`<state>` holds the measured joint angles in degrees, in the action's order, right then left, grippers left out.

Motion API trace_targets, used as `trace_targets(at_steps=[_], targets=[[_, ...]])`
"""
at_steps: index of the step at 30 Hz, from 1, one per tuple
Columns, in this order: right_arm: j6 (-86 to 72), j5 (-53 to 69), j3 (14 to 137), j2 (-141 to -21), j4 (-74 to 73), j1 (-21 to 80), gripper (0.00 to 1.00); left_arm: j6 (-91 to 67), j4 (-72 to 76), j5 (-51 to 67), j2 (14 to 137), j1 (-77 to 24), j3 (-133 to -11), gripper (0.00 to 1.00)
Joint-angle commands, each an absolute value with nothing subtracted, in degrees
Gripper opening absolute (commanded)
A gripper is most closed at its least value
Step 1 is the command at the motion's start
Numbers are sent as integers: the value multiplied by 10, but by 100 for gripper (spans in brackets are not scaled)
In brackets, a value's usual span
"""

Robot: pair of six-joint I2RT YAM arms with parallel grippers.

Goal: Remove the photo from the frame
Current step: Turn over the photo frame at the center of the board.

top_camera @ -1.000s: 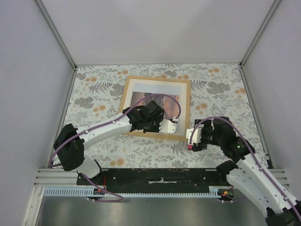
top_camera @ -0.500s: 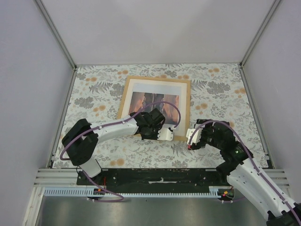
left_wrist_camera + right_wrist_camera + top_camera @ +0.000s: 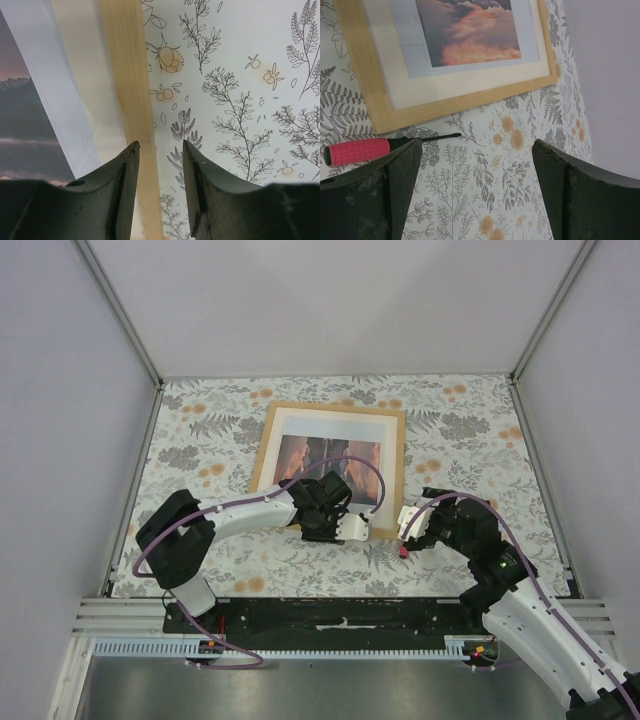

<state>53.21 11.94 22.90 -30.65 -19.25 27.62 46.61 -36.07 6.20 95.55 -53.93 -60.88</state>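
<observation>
The frame (image 3: pixel 262 452), thin light wood, lies face-up in the middle of the table. The photo (image 3: pixel 330 455), a sunset scene on white paper, sits inside it behind a cream mat (image 3: pixel 392 455). My left gripper (image 3: pixel 352 528) hovers over the frame's near strip (image 3: pixel 125 75), jaws apart. That strip runs under the gap and the left finger (image 3: pixel 127 160), and nothing is gripped. In the left wrist view the mat (image 3: pixel 80 75) and photo (image 3: pixel 35 70) lie to the left. My right gripper (image 3: pixel 408 528) stands wide open off the frame's near right corner (image 3: pixel 380 120), over bare cloth.
A red-handled screwdriver (image 3: pixel 355 151) lies on the floral tablecloth (image 3: pixel 470 430) just off the frame's near right corner, beside my right gripper's left finger (image 3: pixel 395 175). Grey walls enclose the table on three sides.
My left gripper's jaws have parted from shut, and it has slid toward the frame's near edge as the arm folded back. The right gripper shifted slightly and stayed open.
</observation>
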Motion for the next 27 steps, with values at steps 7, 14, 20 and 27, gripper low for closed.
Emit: trace_targets(at_steps=[7,14,20,27], targets=[[515,108,222,-291,-161,266,98,480,-335,66,983,-528,-603,46],[515,116,221,-285,-163,262,98,481,-337,67,998,-519,-608,38],[517,122,221,-286,-166,261,98,492,-365,78,1013,-519,-611,36],[517,124,222,-283,-169,261,98,494,-394,76,1040,-519,-625,42]])
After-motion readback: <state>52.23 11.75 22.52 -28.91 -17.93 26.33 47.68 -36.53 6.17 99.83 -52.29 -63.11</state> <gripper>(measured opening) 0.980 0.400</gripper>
